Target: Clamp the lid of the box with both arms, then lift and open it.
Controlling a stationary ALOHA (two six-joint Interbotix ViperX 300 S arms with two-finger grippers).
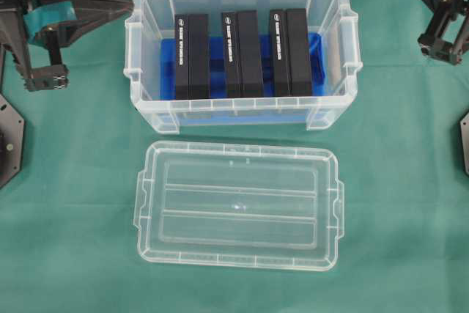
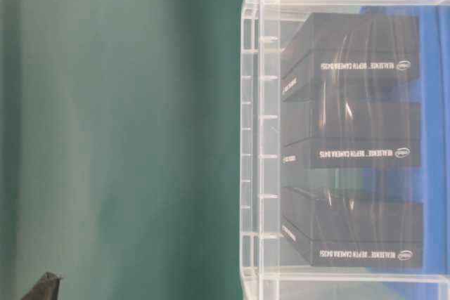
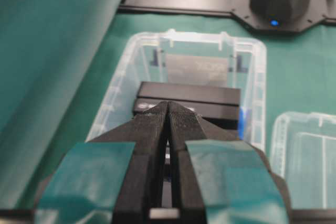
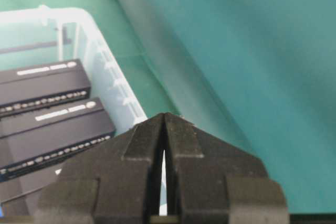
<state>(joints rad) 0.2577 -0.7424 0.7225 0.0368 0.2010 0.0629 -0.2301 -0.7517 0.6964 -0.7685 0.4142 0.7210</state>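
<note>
The flat clear plastic lid (image 1: 238, 205) lies on the green cloth just in front of the deep clear plastic box (image 1: 242, 53); apparently removal is done. Left gripper (image 3: 168, 109) and right gripper (image 4: 164, 120) both closed, empty, clear of the lid.

Your two arms hang at the far corners, the teal-taped left end effector (image 3: 168, 109) with its jaws pressed together and holding nothing, the plain black right end effector (image 4: 164, 119) likewise closed and empty, each angled inward.
</note>
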